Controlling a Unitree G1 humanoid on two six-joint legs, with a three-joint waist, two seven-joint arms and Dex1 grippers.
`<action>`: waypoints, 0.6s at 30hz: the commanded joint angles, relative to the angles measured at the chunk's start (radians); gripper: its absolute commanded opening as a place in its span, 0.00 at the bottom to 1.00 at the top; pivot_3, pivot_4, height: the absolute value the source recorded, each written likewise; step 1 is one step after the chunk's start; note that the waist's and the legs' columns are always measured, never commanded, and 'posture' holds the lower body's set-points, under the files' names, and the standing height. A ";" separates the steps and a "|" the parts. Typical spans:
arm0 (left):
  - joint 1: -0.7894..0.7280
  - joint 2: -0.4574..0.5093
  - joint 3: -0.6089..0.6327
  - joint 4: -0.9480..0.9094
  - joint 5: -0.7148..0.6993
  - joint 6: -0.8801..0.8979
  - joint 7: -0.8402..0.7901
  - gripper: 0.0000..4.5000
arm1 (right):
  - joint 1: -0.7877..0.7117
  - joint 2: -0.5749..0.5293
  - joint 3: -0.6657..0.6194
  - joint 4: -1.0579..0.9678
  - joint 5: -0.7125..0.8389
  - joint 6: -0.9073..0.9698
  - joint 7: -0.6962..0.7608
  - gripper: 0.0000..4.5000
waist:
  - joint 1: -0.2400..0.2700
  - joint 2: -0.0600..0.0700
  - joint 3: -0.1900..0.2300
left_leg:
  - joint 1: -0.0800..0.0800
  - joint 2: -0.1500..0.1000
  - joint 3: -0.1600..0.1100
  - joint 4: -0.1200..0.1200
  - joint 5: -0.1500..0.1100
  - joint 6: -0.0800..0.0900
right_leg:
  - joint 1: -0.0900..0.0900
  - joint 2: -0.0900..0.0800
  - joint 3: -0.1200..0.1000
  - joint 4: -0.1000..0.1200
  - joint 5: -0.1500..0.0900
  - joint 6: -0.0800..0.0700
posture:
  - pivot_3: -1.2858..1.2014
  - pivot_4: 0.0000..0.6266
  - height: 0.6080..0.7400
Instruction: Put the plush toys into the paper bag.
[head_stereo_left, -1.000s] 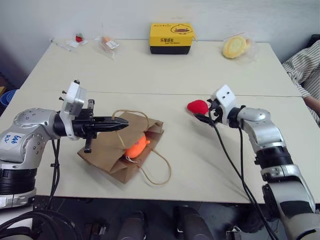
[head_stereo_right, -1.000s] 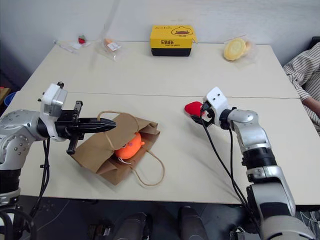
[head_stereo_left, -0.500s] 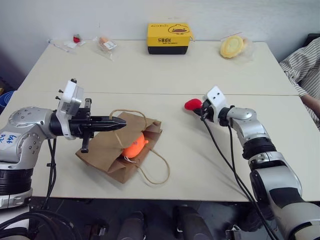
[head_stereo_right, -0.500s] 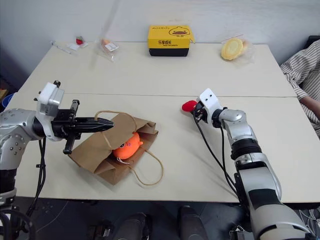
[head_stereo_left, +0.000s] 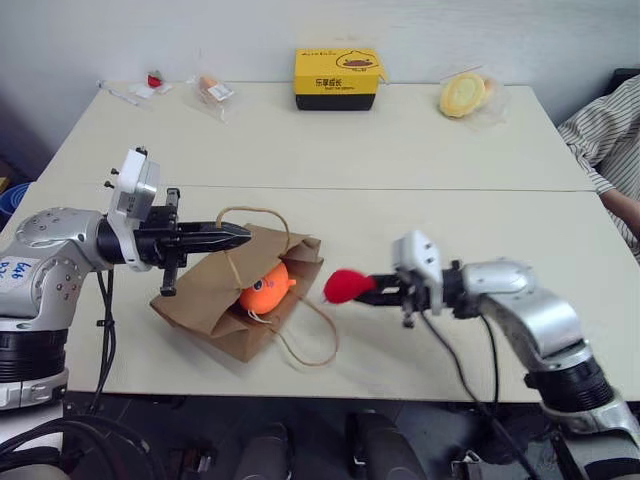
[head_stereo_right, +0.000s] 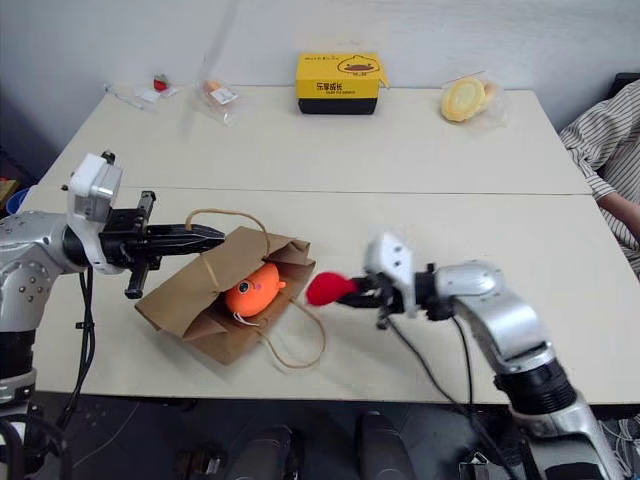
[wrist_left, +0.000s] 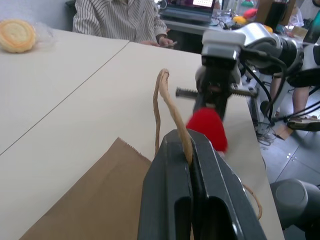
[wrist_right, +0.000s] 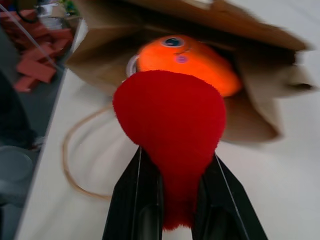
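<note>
Holding the red plush toy (head_stereo_left: 343, 285) pinched by its narrow end between its two fingers, the right gripper (head_stereo_left: 375, 290) points level toward the mouth of the paper bag (head_stereo_left: 215, 295), with the toy's round body projecting ahead of the fingertips. The bag lies on its side on the table (head_stereo_left: 330, 150), mouth facing the right gripper, and the orange plush toy (head_stereo_left: 262, 291) sits just inside that mouth, directly ahead of the red toy in the right wrist view. The left gripper (head_stereo_left: 235, 236) is pressed shut on the upper loop handle (wrist_left: 167, 97), holding the top edge of the mouth lifted; the lower handle lies slack on the table beneath the red toy. Assessment: one toy is in and the second is on approach. For a sound insertion, the right gripper should travel straight along its pointing line, low enough to pass under the raised lip yet clear of the slack handle, and carry the red toy past the orange one, or alongside it, before releasing. Release at the threshold risks the toy rolling back out. The left gripper should keep the handle taut so the opening does not sag. The yellow box (head_stereo_left: 337, 77) and wrapped items at the far edge are well apart and irrelevant.
</note>
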 joint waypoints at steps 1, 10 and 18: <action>-0.016 -0.005 0.013 -0.044 -0.019 -0.005 0.010 0.00 | -0.058 0.070 0.078 -0.022 -0.053 0.038 -0.095 0.06 | 0.001 0.000 0.000 | 0.000 0.000 0.000 0.000 0.000 0.000 | 0.000 0.000 0.000 0.001 0.000 0.000 | 0.52 0.24 1.00; -0.015 -0.073 -0.004 -0.090 -0.034 0.004 0.045 0.00 | -0.245 0.235 0.267 0.244 -0.255 -0.031 -0.168 0.06 | 0.001 0.000 0.000 | -0.002 -0.001 -0.001 0.000 0.000 0.000 | -0.001 -0.001 -0.001 0.000 0.000 0.000 | 0.52 0.24 1.00; -0.025 -0.110 -0.019 -0.083 -0.025 -0.009 0.061 0.00 | -0.323 0.373 0.305 0.474 -0.299 -0.084 -0.149 0.06 | -0.007 -0.001 0.000 | -0.002 -0.001 0.000 0.000 0.000 0.000 | -0.002 0.000 -0.001 0.001 0.000 0.000 | 0.52 0.24 1.00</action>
